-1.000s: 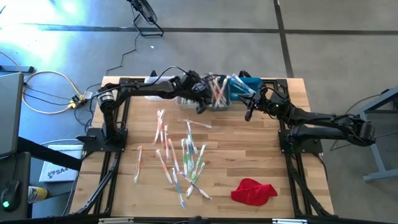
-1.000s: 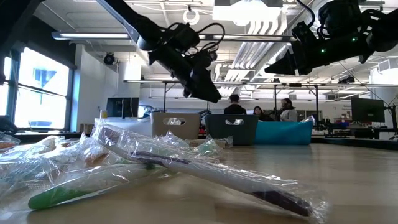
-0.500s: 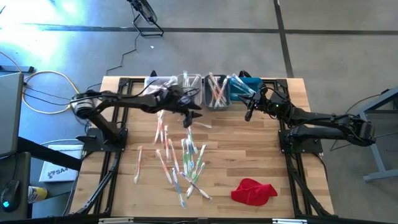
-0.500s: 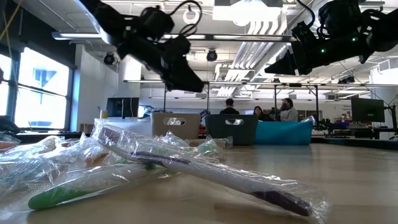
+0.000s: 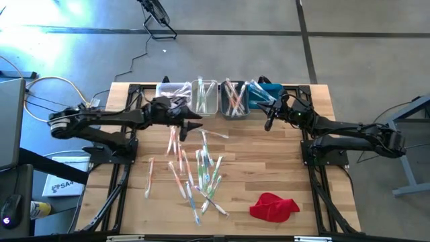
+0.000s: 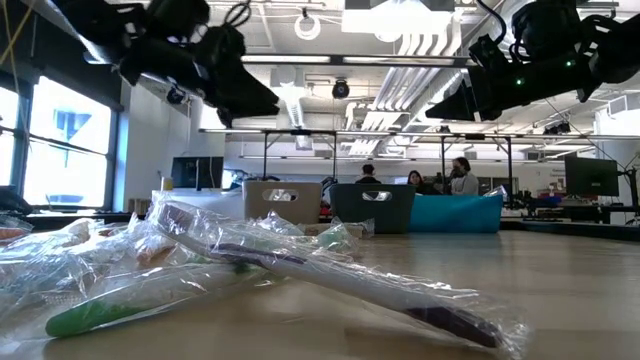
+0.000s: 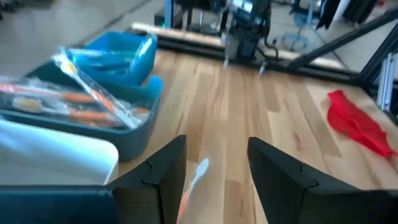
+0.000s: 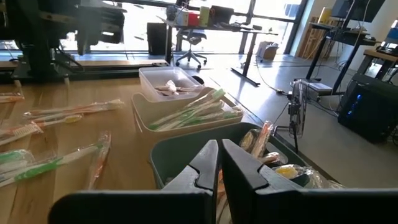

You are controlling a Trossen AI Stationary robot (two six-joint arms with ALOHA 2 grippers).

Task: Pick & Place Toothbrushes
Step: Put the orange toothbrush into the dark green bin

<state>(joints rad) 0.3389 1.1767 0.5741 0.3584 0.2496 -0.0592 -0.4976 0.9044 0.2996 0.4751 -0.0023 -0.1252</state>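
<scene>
Many wrapped toothbrushes (image 5: 196, 169) lie loose on the wooden table's middle; in the low view a heap of them (image 6: 300, 265) fills the foreground. More toothbrushes lie in the bins along the far edge. My left gripper (image 5: 196, 126) hovers open and empty above the far end of the scatter, just in front of the bins. In its wrist view (image 7: 214, 174) one toothbrush (image 7: 196, 171) lies on the table below the gap. My right gripper (image 5: 269, 124) hangs shut and empty near the blue bin (image 5: 267, 94).
A row of bins stands at the far edge: white (image 5: 172, 90), clear (image 5: 205, 98), grey (image 5: 234, 101) and blue. A red cloth (image 5: 274, 206) lies near the front right corner. Bare wood lies right of the scatter. People sit at desks far behind the table (image 6: 415, 180).
My left gripper has drawn back from over the bins toward the table's left edge and a little nearer, its arm folding back, and it has tipped up closer to level. Its fingers have stayed open. My right arm has kept still.
</scene>
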